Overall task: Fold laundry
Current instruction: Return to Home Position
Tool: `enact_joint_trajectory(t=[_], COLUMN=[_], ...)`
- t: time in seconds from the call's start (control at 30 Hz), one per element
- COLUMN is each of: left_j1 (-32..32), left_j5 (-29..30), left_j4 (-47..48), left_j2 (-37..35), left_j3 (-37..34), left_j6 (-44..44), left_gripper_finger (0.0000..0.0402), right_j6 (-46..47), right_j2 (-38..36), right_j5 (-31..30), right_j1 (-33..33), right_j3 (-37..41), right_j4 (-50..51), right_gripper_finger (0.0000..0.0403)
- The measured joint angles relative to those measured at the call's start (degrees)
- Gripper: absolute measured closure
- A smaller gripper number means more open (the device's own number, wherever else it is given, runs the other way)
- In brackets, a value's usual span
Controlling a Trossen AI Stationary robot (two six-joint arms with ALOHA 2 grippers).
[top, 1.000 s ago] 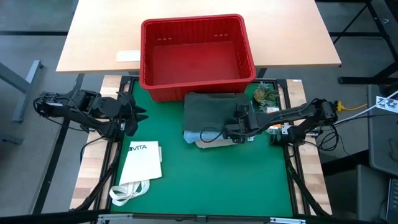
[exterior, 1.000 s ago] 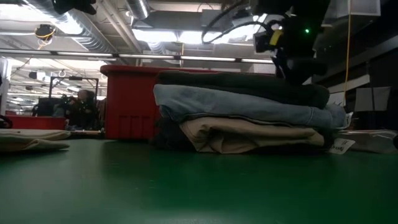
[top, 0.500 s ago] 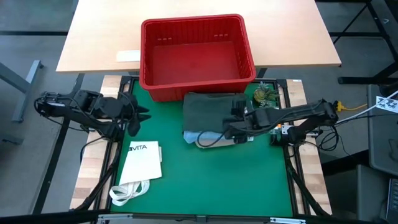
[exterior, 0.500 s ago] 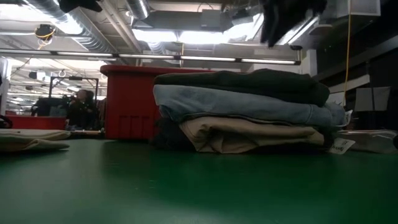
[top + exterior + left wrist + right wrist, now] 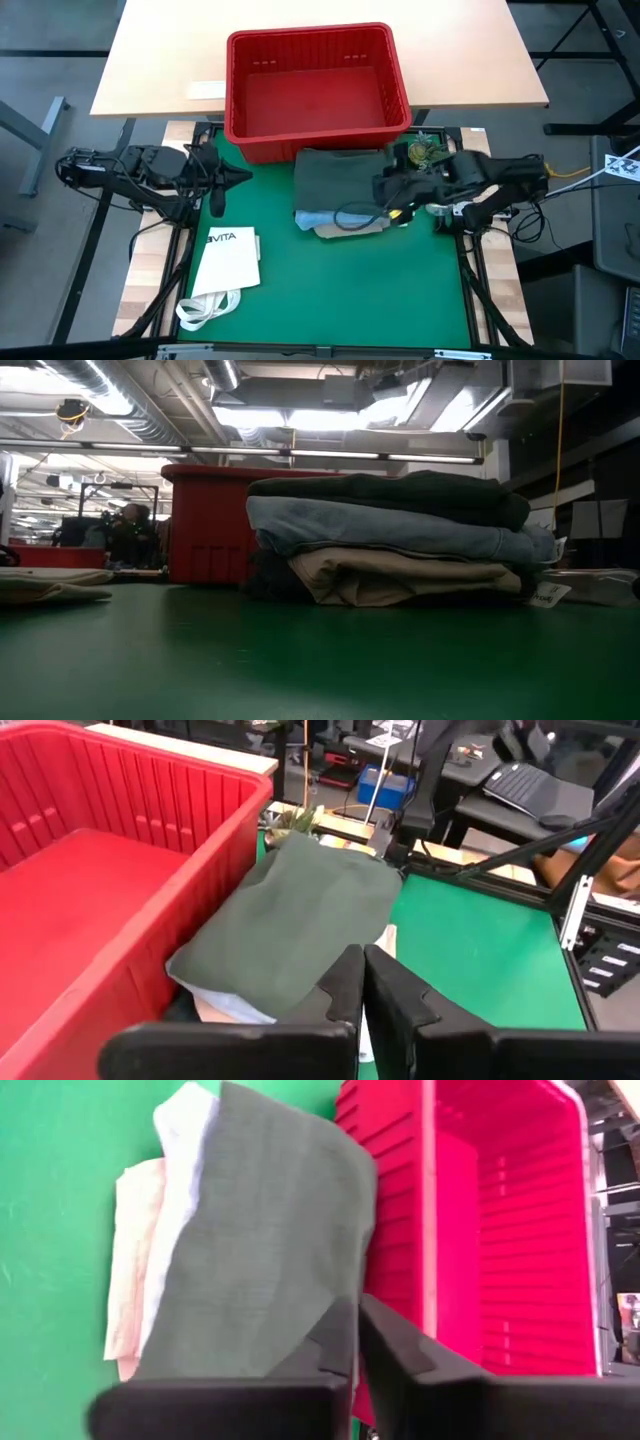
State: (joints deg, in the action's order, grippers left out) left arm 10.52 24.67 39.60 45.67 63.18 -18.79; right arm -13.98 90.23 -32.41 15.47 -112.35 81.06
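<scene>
Where laundry [image 5: 335, 175] lies stacked, right end effector [image 5: 381, 188] hovers.

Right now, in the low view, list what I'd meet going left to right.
Tote → red bin → laundry stack.

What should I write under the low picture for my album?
Folded dark green shirt on light blue piece on beige piece, stacked before the red bin.
</scene>
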Motion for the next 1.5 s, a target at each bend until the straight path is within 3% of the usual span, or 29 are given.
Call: enact_joint_trajectory(t=[0.07,0.23,0.4,0.53,0.7,0.87,1.07,1.27,1.5], left_j1=[0.00,0.00,0.00,0.48,1.49,1.45,0.48,-0.07,-0.07], left_j5=[0.00,-0.02,0.07,-0.06,-2.43,-5.62,-5.66,-5.66,-5.65], left_j4=[0.13,0.32,0.95,0.33,-12.09,-26.30,-30.65,-34.82,-36.90], left_j2=[-0.23,-1.04,-1.92,-1.99,-4.78,-10.99,-22.02,-31.72,-38.19], left_j3=[0.00,0.00,0.00,-2.25,-13.93,-26.40,-36.41,-43.69,-49.48], left_j6=[0.04,2.13,3.39,4.90,8.86,11.91,11.42,10.39,10.40], left_gripper_finger=[0.0396,0.0400,0.0400,0.0401,0.0401,0.0401,0.0401,0.0401,0.0401], right_j6=[-0.05,0.64,4.20,7.01,6.98,6.16,9.50,9.34,7.35], right_j2=[-1.37,-7.88,-17.38,-26.29,-37.52,-48.37,-63.60,-78.35,-90.18], right_j5=[-0.04,0.05,-0.89,-2.94,1.79,7.09,7.60,10.00,10.79], right_j1=[-0.01,-0.01,0.04,0.04,0.04,-0.01,-0.01,-0.01,-0.02], right_j3=[-0.51,0.48,7.22,19.93,40.90,61.38,81.47,93.92,99.15], right_j4=[0.70,1.95,0.77,-6.30,-23.27,-39.06,-52.75,-60.74,-60.18], right_gripper_finger=[0.0394,0.0372,0.0386,0.0399,0.0392,0.0391,0.0391,0.0391,0.0391])
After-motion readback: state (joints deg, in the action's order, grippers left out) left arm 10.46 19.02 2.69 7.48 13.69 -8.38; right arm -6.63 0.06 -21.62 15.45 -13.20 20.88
